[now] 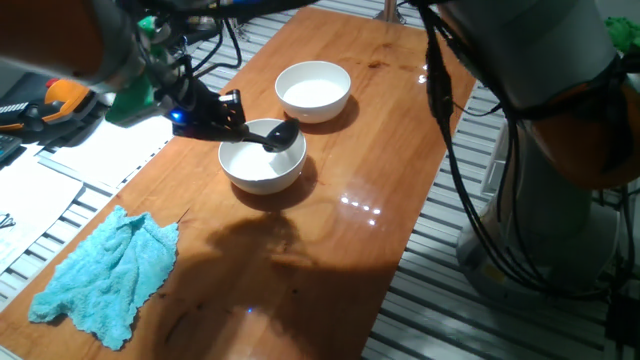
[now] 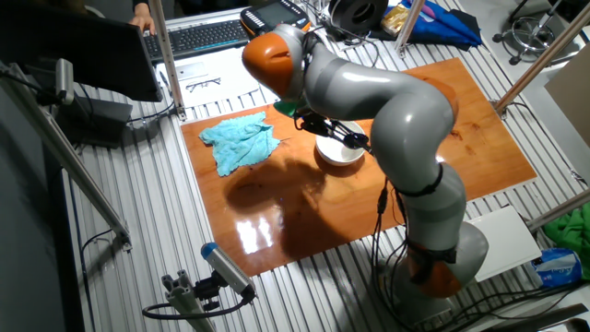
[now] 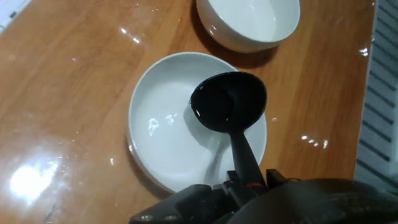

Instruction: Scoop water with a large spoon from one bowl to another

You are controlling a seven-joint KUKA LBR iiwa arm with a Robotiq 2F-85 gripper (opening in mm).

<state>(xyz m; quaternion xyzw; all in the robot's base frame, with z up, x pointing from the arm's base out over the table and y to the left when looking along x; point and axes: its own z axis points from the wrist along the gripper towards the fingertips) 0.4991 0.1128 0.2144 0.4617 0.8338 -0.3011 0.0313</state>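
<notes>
Black large spoon [image 3: 229,102] head over nearer bowl [image 3: 163,130], just ahead of pincer [image 1: 222,113] pinching handle; water unreadable; second bowl [image 3: 249,22] beyond, cropped.

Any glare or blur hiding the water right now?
Hand view: sharp, bright glints on the water and table; spoon head clear. One fixed view: arm blurred at top left, dark shadow below the bowl. Other fixed view: arm hides part of it.
</notes>
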